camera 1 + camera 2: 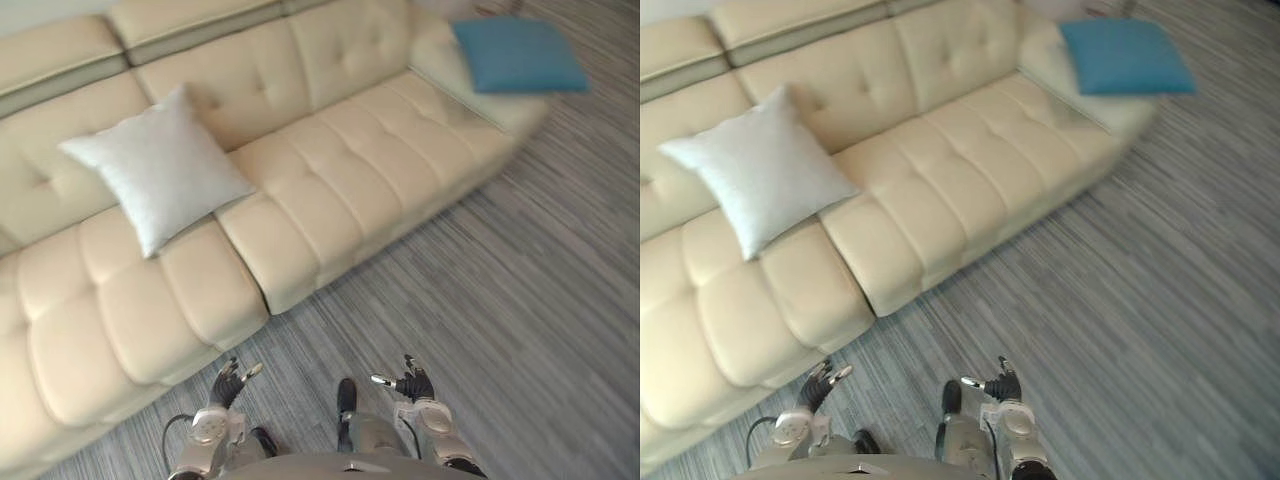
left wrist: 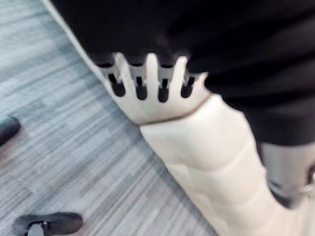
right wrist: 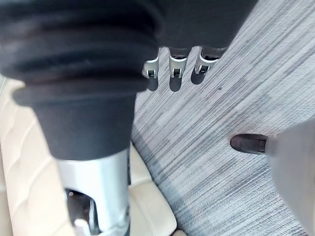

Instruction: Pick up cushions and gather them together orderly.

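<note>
Cushions lie well apart on the cream sofa [image 1: 350, 180]: a pale grey cushion [image 1: 155, 165] sits propped against the backrest toward the robot's left, and a blue cushion [image 1: 520, 55] rests flat on the far right end. Low over the grey striped floor [image 1: 500, 300], the left hand [image 1: 232, 382] and the right hand [image 1: 410, 383] hang with fingers loosely spread, holding nothing.

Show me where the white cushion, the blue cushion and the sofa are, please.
white cushion [image 1: 160, 165]: left eye view, on the middle of its front face.
blue cushion [image 1: 520, 55]: left eye view, on the middle of its top face.
sofa [image 1: 345, 185]: left eye view, on the bare middle seat.
</note>
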Controlling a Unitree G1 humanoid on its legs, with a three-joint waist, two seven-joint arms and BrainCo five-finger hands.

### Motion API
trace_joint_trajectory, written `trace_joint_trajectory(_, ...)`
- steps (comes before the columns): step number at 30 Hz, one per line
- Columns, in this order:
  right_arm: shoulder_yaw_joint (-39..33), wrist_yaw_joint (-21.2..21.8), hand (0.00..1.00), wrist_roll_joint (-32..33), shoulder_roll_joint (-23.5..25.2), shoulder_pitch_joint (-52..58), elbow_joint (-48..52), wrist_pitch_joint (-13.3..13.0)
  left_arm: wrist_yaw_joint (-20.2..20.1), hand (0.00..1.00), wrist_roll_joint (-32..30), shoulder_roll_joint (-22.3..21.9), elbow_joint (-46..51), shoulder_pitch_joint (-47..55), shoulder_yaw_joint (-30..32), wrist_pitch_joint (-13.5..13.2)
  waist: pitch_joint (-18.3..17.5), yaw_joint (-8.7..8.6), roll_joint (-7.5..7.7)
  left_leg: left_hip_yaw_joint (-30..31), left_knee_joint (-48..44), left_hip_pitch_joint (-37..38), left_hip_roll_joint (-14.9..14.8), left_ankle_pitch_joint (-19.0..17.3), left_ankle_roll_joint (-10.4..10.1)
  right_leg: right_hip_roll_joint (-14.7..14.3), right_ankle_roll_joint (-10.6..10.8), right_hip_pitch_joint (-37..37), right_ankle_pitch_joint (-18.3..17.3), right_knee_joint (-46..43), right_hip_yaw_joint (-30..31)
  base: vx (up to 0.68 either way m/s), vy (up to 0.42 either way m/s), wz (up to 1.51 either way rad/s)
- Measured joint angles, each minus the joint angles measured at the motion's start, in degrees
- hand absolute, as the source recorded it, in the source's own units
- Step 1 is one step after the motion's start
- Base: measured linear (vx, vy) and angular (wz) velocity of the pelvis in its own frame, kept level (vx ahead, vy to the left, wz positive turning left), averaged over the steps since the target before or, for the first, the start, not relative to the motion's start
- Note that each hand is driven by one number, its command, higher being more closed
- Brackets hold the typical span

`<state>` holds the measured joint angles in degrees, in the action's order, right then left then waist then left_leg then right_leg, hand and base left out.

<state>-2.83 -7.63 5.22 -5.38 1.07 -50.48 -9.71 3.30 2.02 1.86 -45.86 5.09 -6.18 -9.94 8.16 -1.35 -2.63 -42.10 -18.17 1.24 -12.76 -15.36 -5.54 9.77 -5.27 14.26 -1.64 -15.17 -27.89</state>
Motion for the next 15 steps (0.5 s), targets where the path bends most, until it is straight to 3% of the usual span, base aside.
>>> trace_joint_trajectory(2,0.8,0.1,0.0,-0.1,0.1,0.6,0.3,0.0,-0.1,0.0,0.0,0.3,0.2,0.1,-0.2,0.0,0.3,-0.58,-0.03,-2.0,-0.9,2.3,-0.6,-0.9,-1.5,-1.0,3.5,0.7,0.6,-1.2,2.0,0.07,-0.145,-1.07)
trace_joint_trajectory(4,0.4,0.1,0.0,-0.1,0.1,1.4,0.6,0.0,-0.4,0.0,0.0,0.3,0.2,0.1,-0.7,0.0,0.1,-0.65,-0.26,-1.6,-1.2,3.3,-1.5,-0.9,-1.5,-2.9,3.4,2.7,-1.4,-3.2,5.3,0.09,-0.197,-1.1)
trace_joint_trajectory(6,0.3,0.1,0.0,0.0,0.1,2.0,1.0,0.0,-0.5,0.0,0.0,0.3,0.1,0.0,-2.0,0.2,0.4,-1.1,0.2,-1.3,-7.7,2.4,-4.2,-0.2,-0.3,-4.6,2.6,3.7,-3.1,-5.1,7.4,0.1,-0.226,-0.85)
trace_joint_trajectory(7,0.4,0.1,0.0,0.1,0.1,2.6,1.0,0.0,-0.9,0.0,0.0,0.2,0.0,0.2,-2.7,0.2,0.5,-1.05,0.28,0.6,-13.7,0.9,-6.5,1.3,2.2,-5.8,2.3,3.2,-3.4,-5.0,8.7,0.13,-0.247,-0.85)
trace_joint_trajectory(8,0.6,0.1,0.0,0.5,0.1,3.0,1.1,0.0,-1.4,0.0,-0.1,-0.1,-0.2,0.7,-3.1,0.2,0.9,-0.8,0.39,6.4,-23.4,-2.4,-9.3,5.1,7.4,-8.1,1.5,0.8,-3.4,-3.3,11.6,0.14,-0.21,-0.92)
trace_joint_trajectory(9,0.7,0.1,0.0,0.9,0.2,2.9,1.1,-0.1,-1.4,0.0,-0.1,-0.2,-0.2,1.0,-3.1,0.2,1.2,-0.59,0.65,9.8,-26.0,-3.7,-9.2,4.4,6.4,-8.7,1.1,-0.1,-3.3,-2.6,12.8,0.15,-0.157,-1.05)
trace_joint_trajectory(10,0.7,0.1,0.0,1.3,-0.2,2.7,1.1,-0.1,-1.4,0.0,-0.1,-0.4,-0.1,1.6,-3.1,0.2,1.6,-0.12,0.55,17.1,-29.5,-6.4,-7.0,1.7,3.6,-10.0,0.4,-1.3,-3.2,-1.4,15.0,0.14,-0.003,-1.01)
trace_joint_trajectory(11,0.7,0.1,0.0,1.4,-0.3,2.5,1.1,-0.1,-1.4,0.0,-0.1,-0.3,-0.1,1.9,-3.0,0.2,1.9,0.61,0.25,22.5,-30.7,-8.8,-3.6,-0.6,2.2,-10.9,-0.4,-2.5,-3.2,-0.5,16.9,0.14,0.017,-1.18)
trace_joint_trajectory(13,0.7,0.1,0.0,1.6,-0.8,2.5,0.8,-0.1,-1.1,0.0,0.0,-0.2,2.2,2.6,-2.9,0.2,2.4,2.35,0.02,27.6,-27.4,-13.4,1.7,-2.7,3.6,-13.0,-1.1,-3.8,-3.0,0.8,21.9,0.13,0.027,-1.13)
trace_joint_trajectory(15,0.5,0.1,0.0,1.7,-0.9,2.0,0.5,-0.1,-1.2,0.0,0.0,-0.3,3.3,2.7,-3.0,-0.1,2.7,3.51,-0.57,32.0,-17.8,-17.5,6.1,-2.3,3.1,-14.0,-1.4,-4.5,-2.8,2.4,24.7,0.13,0.069,-1.1)
